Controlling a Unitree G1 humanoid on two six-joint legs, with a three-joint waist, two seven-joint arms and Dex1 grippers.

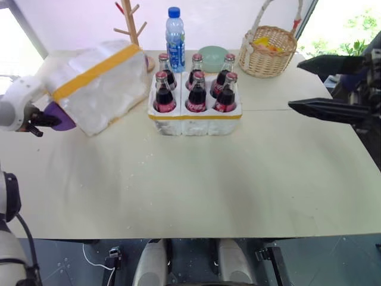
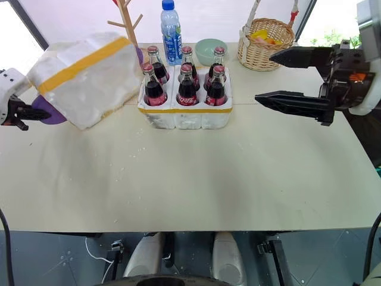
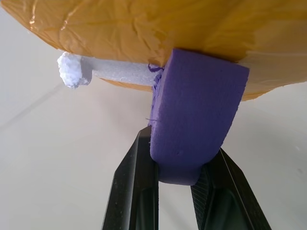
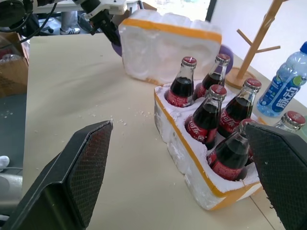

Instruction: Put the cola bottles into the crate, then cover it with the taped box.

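Bare table lies nearest in the head views. Beyond it the crate stands with all six bottles seated in its wells. Box sits tilted, just left of the crate, one edge raised. Left gripper is clamped on a purple handle at the box's outer end. Right gripper hangs over the table's right side, well apart from the crate, fingers spread wide, nothing between them. A water bottle, a bowl, a basket and a wooden rack stand behind.

Left wrist view: both fingers pinch the handle's rounded end; yellow tape and a crumbling foam strip are above it.

Right wrist view: wide-open fingers frame the crate; the box's hollow side faces it.

Risks, my judgement:
- One-handed hold on a small soft tab: the box may swing or the tab tear from the foam.
- A low or skewed approach could clip the caps and tip bottles.
- Loose foam crumbs on the table suggest brittle edges.

Writing: bottle labels carry white Coca-Cola script; the water bottle's blue label has characters I cannot read.
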